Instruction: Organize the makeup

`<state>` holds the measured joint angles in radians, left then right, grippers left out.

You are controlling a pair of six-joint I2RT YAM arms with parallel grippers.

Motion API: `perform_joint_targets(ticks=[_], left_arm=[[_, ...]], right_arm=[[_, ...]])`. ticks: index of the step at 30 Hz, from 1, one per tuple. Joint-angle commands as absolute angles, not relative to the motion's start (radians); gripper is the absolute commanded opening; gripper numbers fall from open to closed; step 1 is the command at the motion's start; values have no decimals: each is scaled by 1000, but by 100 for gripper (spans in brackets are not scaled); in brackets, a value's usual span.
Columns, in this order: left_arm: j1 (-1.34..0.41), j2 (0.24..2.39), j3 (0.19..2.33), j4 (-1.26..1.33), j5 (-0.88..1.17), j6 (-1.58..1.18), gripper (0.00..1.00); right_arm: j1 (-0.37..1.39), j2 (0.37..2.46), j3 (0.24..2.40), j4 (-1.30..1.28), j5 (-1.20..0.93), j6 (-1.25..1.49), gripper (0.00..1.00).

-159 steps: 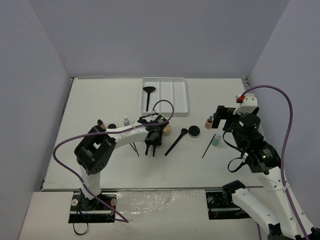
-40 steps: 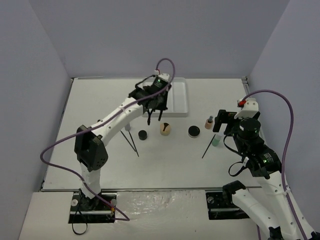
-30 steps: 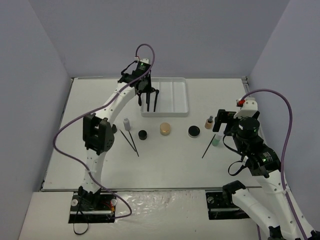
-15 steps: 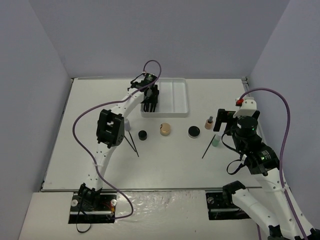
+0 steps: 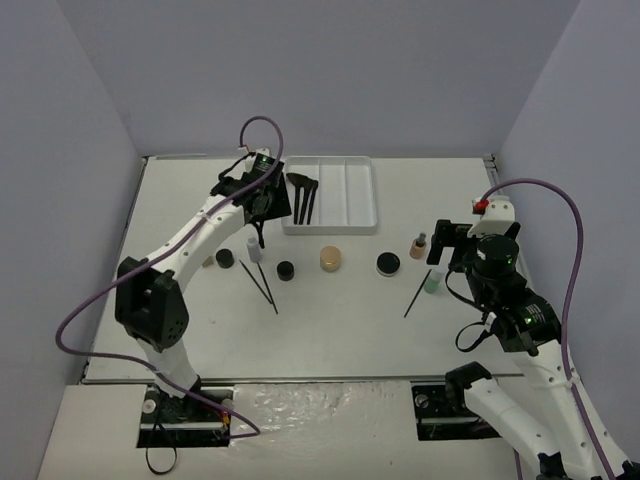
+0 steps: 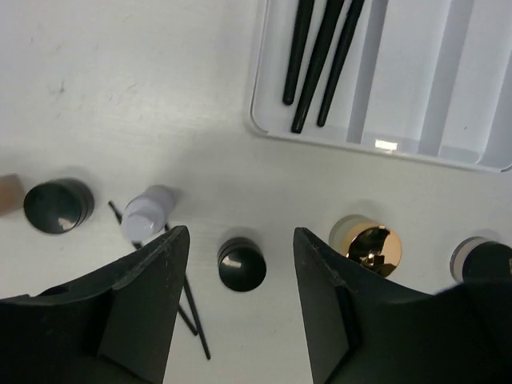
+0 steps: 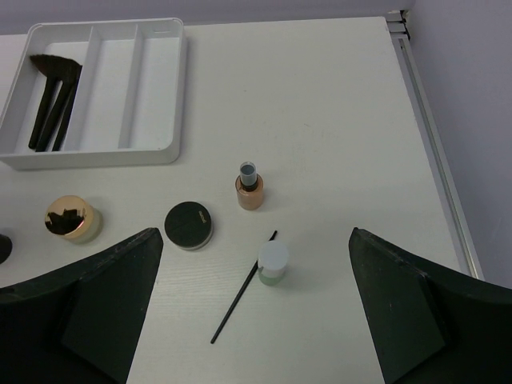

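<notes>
From high behind the near edge, we look down on the whole table (image 5: 180,200). Our left wrist camera faces obliquely down, close over the near-left corner of the tray (image 6: 400,72) and the jar (image 6: 366,244). Our right wrist camera stands farther off, looking obliquely toward the far edge. All three views share tray and jar.

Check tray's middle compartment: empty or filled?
Empty. The middle compartment shows only bare white floor; the three black brushes lie beside it, not in it.
</notes>
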<state>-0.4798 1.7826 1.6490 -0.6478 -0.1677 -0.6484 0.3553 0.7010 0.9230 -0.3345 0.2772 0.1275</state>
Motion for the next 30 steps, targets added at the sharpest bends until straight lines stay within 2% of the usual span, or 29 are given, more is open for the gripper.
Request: perform_joint_targets(ticks=[1, 5, 10, 24, 30], left_arm=[[-486, 1546, 1376, -622, -245, -830, 51], [-489, 1451, 1172, -614, -259, -934, 51], [-490, 1418, 1063, -582, -299, -1012, 48], [-469, 1616, 1043, -434, -327, -1095, 35], [-456, 1625, 996, -395, -335, -1124, 32]], right_arm=[[362, 685, 941, -278, 219, 136, 100], [362, 679, 931, -271, 170, 153, 100], [362, 673, 917, -265, 125, 161, 100], [362, 600, 896, -275, 121, 156, 100], [363, 593, 891, -280, 133, 154, 100]])
